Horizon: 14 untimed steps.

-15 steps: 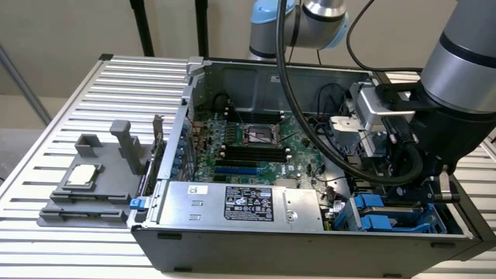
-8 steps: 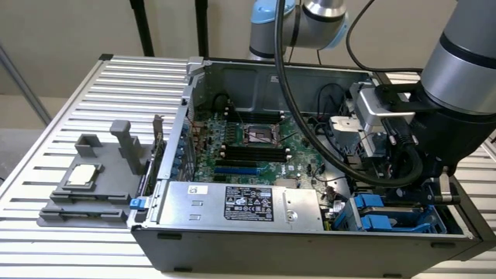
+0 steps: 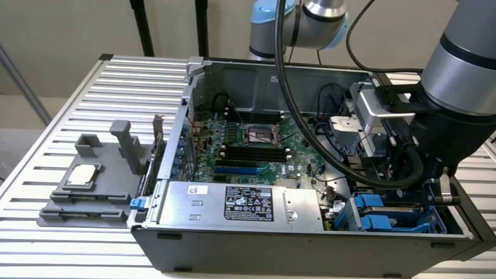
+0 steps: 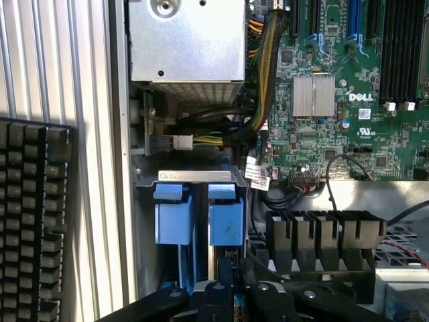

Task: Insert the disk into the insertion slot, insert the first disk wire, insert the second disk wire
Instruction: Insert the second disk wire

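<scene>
Wrist view puts our fingers (image 4: 231, 295) just over the insertion slot (image 4: 194, 215), blue fittings directly ahead. The fingers are clenched. Beyond sits the power-supply box (image 4: 188, 40).

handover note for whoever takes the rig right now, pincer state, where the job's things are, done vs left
Pincer: low over the drive cage in the case's front corner, at the exterior view's right; whether it grips anything cannot be told.
Disk: its blue carrier frames stand in the insertion slot of the grey cage, beside the power-supply box.
Done: disk appears seated in the slot.
Left: both disk wires; loose cables lie between cage and power supply, and no connection to the disk can be seen.
</scene>
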Motion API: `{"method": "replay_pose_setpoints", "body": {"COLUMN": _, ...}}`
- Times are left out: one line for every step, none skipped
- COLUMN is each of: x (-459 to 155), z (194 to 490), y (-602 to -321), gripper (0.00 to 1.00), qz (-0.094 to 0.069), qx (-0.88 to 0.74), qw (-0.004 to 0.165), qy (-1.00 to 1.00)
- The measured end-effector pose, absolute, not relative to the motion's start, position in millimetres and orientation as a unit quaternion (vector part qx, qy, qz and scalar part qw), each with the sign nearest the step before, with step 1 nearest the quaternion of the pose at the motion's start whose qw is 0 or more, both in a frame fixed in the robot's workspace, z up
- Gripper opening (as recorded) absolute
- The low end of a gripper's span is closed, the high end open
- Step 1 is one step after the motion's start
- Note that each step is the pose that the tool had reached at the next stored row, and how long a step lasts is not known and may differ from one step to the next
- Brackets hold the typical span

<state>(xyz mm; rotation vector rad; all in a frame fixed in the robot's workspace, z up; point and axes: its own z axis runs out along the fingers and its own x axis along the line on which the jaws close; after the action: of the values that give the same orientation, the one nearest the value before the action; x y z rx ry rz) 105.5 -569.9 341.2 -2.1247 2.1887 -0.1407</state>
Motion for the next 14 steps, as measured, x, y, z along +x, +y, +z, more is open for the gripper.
{"method": "replay_pose_setpoints", "body": {"x": 105.5, "z": 341.2, "y": -569.9, "gripper": 0.16, "qz": -0.046, "qx": -0.695, "qw": 0.044, "qy": 0.716}}
{"method": "replay_pose_setpoints", "body": {"x": 105.5, "z": 341.1, "y": -569.9, "gripper": 0.16, "qz": -0.046, "qx": -0.695, "qw": 0.045, "qy": 0.716}}
{"method": "replay_pose_setpoints", "body": {"x": 105.5, "z": 341.2, "y": -569.9, "gripper": 0.16, "qz": -0.046, "qx": -0.696, "qw": 0.045, "qy": 0.716}}
{"method": "replay_pose_setpoints", "body": {"x": 105.5, "z": 341.1, "y": -569.9, "gripper": 0.16, "qz": -0.045, "qx": -0.696, "qw": 0.045, "qy": 0.715}}
{"method": "replay_pose_setpoints", "body": {"x": 105.5, "z": 341.1, "y": -569.9, "gripper": 0.16, "qz": -0.045, "qx": -0.696, "qw": 0.045, "qy": 0.715}}
{"method": "replay_pose_setpoints", "body": {"x": 105.5, "z": 341.0, "y": -569.9, "gripper": 0.16, "qz": -0.045, "qx": -0.696, "qw": 0.045, "qy": 0.715}}
{"method": "replay_pose_setpoints", "body": {"x": 105.5, "z": 341.0, "y": -569.9, "gripper": 0.16, "qz": -0.045, "qx": -0.697, "qw": 0.046, "qy": 0.715}}
{"method": "replay_pose_setpoints", "body": {"x": 105.5, "z": 340.9, "y": -569.9, "gripper": 0.16, "qz": -0.045, "qx": -0.697, "qw": 0.046, "qy": 0.714}}
{"method": "replay_pose_setpoints", "body": {"x": 105.5, "z": 340.9, "y": -569.9, "gripper": 0.16, "qz": -0.045, "qx": -0.697, "qw": 0.046, "qy": 0.714}}
{"method": "replay_pose_setpoints", "body": {"x": 105.5, "z": 340.8, "y": -569.9, "gripper": 0.16, "qz": -0.045, "qx": -0.697, "qw": 0.046, "qy": 0.714}}
{"method": "replay_pose_setpoints", "body": {"x": 105.6, "z": 340.7, "y": -569.9, "gripper": 0.16, "qz": -0.045, "qx": -0.698, "qw": 0.046, "qy": 0.713}}
{"method": "replay_pose_setpoints", "body": {"x": 105.7, "z": 340.6, "y": -569.9, "gripper": 0.16, "qz": -0.045, "qx": -0.698, "qw": 0.046, "qy": 0.713}}
{"method": "replay_pose_setpoints", "body": {"x": 105.9, "z": 340.5, "y": -569.9, "gripper": 0.16, "qz": -0.045, "qx": -0.699, "qw": 0.046, "qy": 0.713}}
{"method": "replay_pose_setpoints", "body": {"x": 106.2, "z": 340.4, "y": -569.9, "gripper": 0.16, "qz": -0.044, "qx": -0.699, "qw": 0.046, "qy": 0.712}}
